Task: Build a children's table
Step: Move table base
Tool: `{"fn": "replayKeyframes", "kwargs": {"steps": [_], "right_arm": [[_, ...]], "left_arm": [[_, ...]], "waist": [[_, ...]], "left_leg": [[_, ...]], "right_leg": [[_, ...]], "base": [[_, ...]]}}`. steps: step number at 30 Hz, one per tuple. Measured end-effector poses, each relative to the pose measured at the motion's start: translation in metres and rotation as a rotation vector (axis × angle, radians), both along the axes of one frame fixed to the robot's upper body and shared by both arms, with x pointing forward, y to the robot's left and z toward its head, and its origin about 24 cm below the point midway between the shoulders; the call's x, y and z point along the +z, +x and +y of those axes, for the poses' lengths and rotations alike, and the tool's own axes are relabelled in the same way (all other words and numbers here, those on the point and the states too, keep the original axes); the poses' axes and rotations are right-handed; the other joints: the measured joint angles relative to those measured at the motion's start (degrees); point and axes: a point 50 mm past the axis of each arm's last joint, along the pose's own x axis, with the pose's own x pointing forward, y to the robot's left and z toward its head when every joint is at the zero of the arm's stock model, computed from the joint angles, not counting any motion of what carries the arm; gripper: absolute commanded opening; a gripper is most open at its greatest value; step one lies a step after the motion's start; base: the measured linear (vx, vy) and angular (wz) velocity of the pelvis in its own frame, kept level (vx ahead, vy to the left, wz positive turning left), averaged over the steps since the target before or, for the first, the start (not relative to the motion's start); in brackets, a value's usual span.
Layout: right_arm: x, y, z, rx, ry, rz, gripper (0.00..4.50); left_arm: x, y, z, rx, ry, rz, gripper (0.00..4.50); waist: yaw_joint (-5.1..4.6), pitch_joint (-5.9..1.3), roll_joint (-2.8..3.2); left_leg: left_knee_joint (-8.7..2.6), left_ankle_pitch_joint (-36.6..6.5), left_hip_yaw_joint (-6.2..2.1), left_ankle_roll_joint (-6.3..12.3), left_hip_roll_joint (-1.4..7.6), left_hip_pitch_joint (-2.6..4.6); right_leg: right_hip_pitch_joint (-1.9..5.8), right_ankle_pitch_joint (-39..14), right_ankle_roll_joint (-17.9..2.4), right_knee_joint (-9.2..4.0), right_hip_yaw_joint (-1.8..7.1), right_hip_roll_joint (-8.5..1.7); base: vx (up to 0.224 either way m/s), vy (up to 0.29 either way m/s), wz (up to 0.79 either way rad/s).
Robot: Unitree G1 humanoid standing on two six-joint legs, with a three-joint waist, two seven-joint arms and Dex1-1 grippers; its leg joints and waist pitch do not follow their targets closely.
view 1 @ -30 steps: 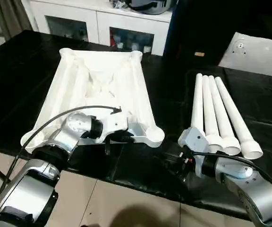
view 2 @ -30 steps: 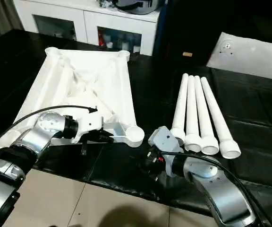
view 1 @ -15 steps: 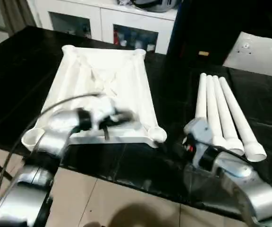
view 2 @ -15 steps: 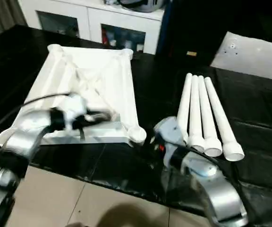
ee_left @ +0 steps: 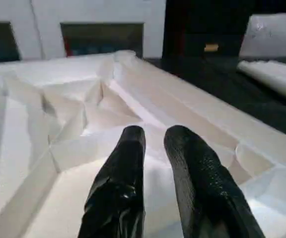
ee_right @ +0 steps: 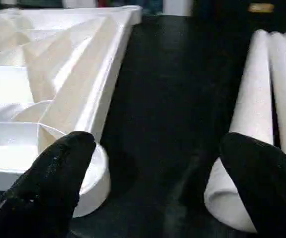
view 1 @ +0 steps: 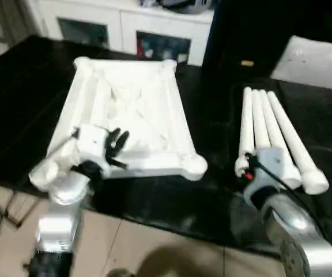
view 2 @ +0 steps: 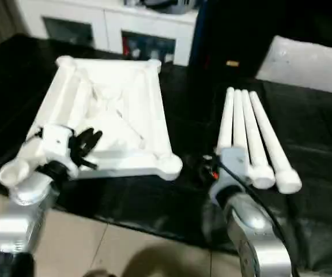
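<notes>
Nearest the robot, at the front edge of a black table (view 1: 212, 121), the right gripper (ee_right: 160, 163) hangs with its two black fingers spread wide and nothing between them. Its wrist view looks through that gap: one finger lines up with the tabletop's near right corner socket (view 1: 195, 165), the other with the wide end of the innermost of four white legs (view 1: 270, 141). These legs lie side by side just ahead of the right arm, long axes running away from the robot, wide ends nearest. To the left, the left gripper (ee_left: 155, 148) hovers over the near part of the upturned white tabletop (view 1: 131, 109), fingers a narrow gap apart, holding nothing. The right arm is plainly nearer the legs, so picking up a leg likely falls to it.
</notes>
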Motion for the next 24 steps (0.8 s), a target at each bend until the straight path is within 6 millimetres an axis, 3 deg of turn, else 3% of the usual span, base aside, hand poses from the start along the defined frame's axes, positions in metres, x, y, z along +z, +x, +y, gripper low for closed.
{"fn": "replayKeyframes", "kwargs": {"steps": [1, 2, 3, 4, 5, 6, 8, 12, 18, 21, 24], "right_arm": [[0.002, 0.0, 0.004, 0.012, 0.019, -0.008, 4.5], [0.003, 0.0, 0.005, 0.004, 0.027, -0.017, 4.5], [0.005, 0.001, 0.004, -0.011, 0.022, -0.026, 4.5], [0.006, 0.001, 0.002, -0.028, 0.016, -0.036, 4.5], [0.008, 0.003, 0.0, -0.041, 0.001, -0.048, 4.5], [0.01, 0.005, -0.001, -0.05, -0.007, -0.06, 4.5], [0.011, 0.006, -0.003, -0.059, -0.012, -0.055, 4.5], [0.007, 0.006, -0.006, -0.039, -0.03, -0.025, 4.5], [0.005, 0.003, 0.0, 0.042, -0.052, -0.015, 4.5], [0.004, 0.002, 0.004, 0.064, -0.046, -0.009, 4.5], [0.003, 0.002, 0.005, 0.07, -0.047, 0.005, 4.5]], "left_arm": [[0.002, 0.0, 0.001, 0.01, 0.012, -0.004, 1.01], [0.003, -0.001, 0.002, 0.018, 0.03, -0.004, 1.01], [0.005, -0.001, 0.002, 0.022, 0.038, -0.008, 1.01], [0.008, -0.002, 0.0, 0.02, 0.037, -0.019, 1.01], [0.01, -0.003, -0.003, 0.013, 0.031, -0.026, 1.01], [0.011, -0.005, -0.006, 0.007, 0.023, -0.027, 1.01], [0.012, -0.008, -0.014, -0.01, 0.01, -0.015, 1.01], [0.012, -0.014, -0.016, -0.003, -0.01, 0.0, 1.01], [0.011, -0.021, -0.015, 0.028, -0.04, -0.002, 1.01], [0.01, -0.024, -0.013, 0.039, -0.042, 0.004, 1.01], [0.009, -0.028, -0.012, 0.039, -0.037, 0.015, 1.01]], "waist": [[-0.8, -0.17, -0.31], [-1.87, -0.26, -0.3], [-2.69, -0.35, -0.36], [-3.51, -0.44, -0.46], [-4.18, -0.56, -0.71], [-4.75, -0.74, -0.97], [-4.85, -0.77, -1.1], [-4.52, -0.68, -1.06], [-4.37, -0.55, -1.18], [-4.54, -0.44, -1.28], [-4.72, -0.05, -1.24]], "left_leg": [[-0.01, -0.15, 1.16, 0.28, 0.0, 0.03], [-0.03, -0.3, 1.9, 0.54, 0.18, 0.24], [-0.15, -0.22, 1.9, 0.72, 0.38, 0.18], [-0.2, 0.05, 1.64, 1.08, 0.36, -0.22], [-0.24, 0.28, 1.74, 1.23, 0.44, -0.44], [-0.29, 0.68, 1.45, 1.24, 0.51, -0.87], [-1.07, 1.27, 1.48, 0.86, 0.48, -1.09], [-3.02, 2.52, 1.3, 0.43, 0.45, -0.86], [-3.55, 2.94, 1.14, 0.04, 0.51, -0.53], [-3.62, 2.91, 1.1, 0.05, 0.51, 0.03], [-3.91, 2.5, 1.05, 0.12, 0.58, 1.53]], "right_leg": [[-0.65, -0.05, -1.33, 0.42, -1.13, -0.93], [-0.72, 0.09, -1.56, 0.55, -3.11, -1.85], [-0.61, 0.26, -1.69, 0.88, -5.19, -2.17], [-0.2, 0.71, -1.97, 0.72, -6.68, -2.54], [-0.01, 0.54, -1.28, -0.24, -7.19, -2.62], [0.25, 0.81, -0.85, -0.51, -7.5, -2.56], [-0.07, 1.12, -0.25, -0.66, -7.47, -2.5], [-0.57, 1.21, -0.29, -0.49, -7.46, -2.29], [-0.55, 1.23, -0.33, -0.51, -7.62, -2.14], [-0.14, 1.16, -0.25, -0.82, -7.77, -2.15], [1.15, 0.79, -0.22, -1.55, -8.33, -2.22]], "base": [[-0.01, 0.201, -0.52], [-0.028, 0.169, -0.47], [-0.036, 0.092, -0.22], [-0.043, 0.087, -0.26], [0.0, 0.0, 0.0], [0.0, 0.0, 0.0], [-0.031, -0.036, 0.02], [-0.06, -0.095, 0.01], [-0.012, -0.023, 0.01], [0.0, 0.0, 0.0], [0.0, 0.0, 0.0]]}}
